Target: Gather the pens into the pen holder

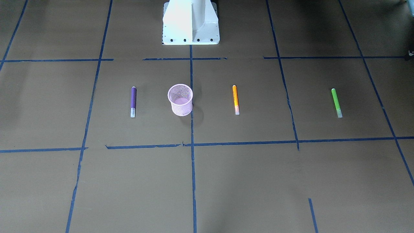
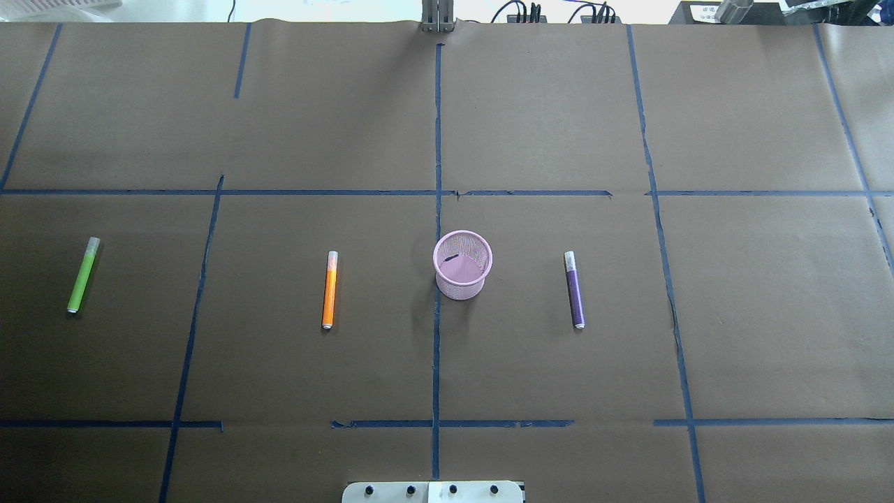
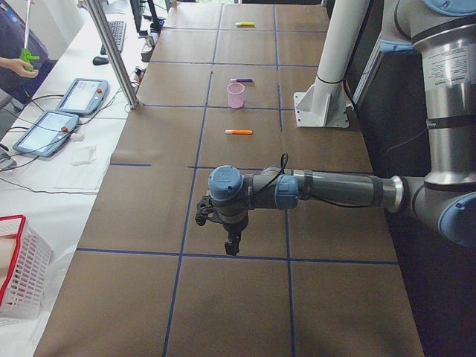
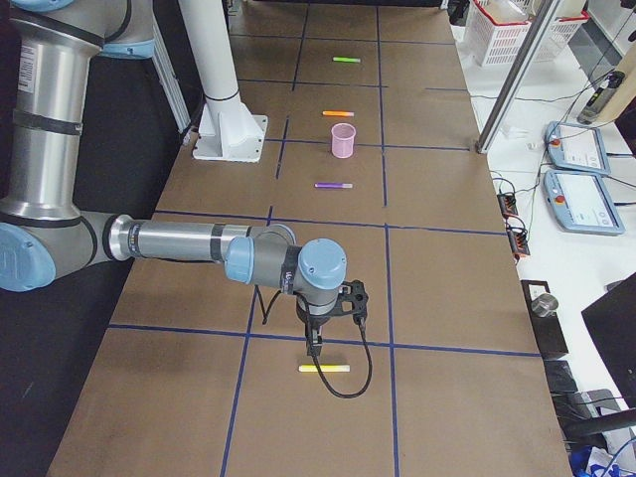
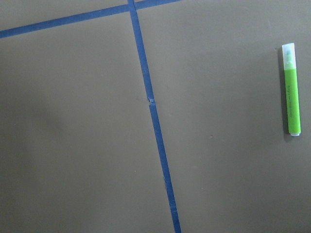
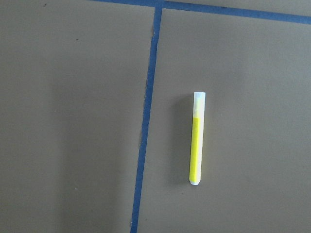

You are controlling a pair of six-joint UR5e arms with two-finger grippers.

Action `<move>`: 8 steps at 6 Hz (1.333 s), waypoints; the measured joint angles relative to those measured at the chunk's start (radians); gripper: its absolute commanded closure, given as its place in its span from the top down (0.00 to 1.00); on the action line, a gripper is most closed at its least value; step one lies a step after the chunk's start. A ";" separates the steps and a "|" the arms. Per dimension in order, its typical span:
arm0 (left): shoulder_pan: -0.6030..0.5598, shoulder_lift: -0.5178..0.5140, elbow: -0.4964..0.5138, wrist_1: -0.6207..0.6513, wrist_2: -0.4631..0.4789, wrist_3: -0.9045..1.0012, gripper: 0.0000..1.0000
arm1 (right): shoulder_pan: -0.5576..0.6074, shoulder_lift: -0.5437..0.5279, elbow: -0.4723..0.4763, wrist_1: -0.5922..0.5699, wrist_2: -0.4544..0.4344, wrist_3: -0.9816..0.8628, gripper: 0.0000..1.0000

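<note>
The pink mesh pen holder (image 2: pixel 462 265) stands upright at the table's middle. Three pens lie flat in a row with it: purple (image 2: pixel 575 290) to its right, orange (image 2: pixel 329 290) to its left, green (image 2: pixel 83 274) at the far left. A yellow pen (image 4: pixel 325 368) lies at the robot's far right end, also in the right wrist view (image 6: pixel 196 139). My right gripper (image 4: pixel 315 346) hangs well above the table beside it. My left gripper (image 3: pixel 233 245) points down near the green pen (image 5: pixel 291 90). Neither wrist view shows fingers, so I cannot tell either gripper's state.
The white robot pedestal (image 1: pixel 190 22) sits at the table's near edge. Blue tape lines divide the brown table (image 2: pixel 559 119) into squares. A side bench carries tablets (image 3: pixel 82 95) and a white basket (image 3: pixel 22 271); a person's hand (image 3: pixel 15 65) shows there.
</note>
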 measured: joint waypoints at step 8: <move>0.118 -0.222 0.037 -0.105 0.004 -0.101 1.00 | -0.003 0.006 0.005 0.001 0.002 0.000 1.00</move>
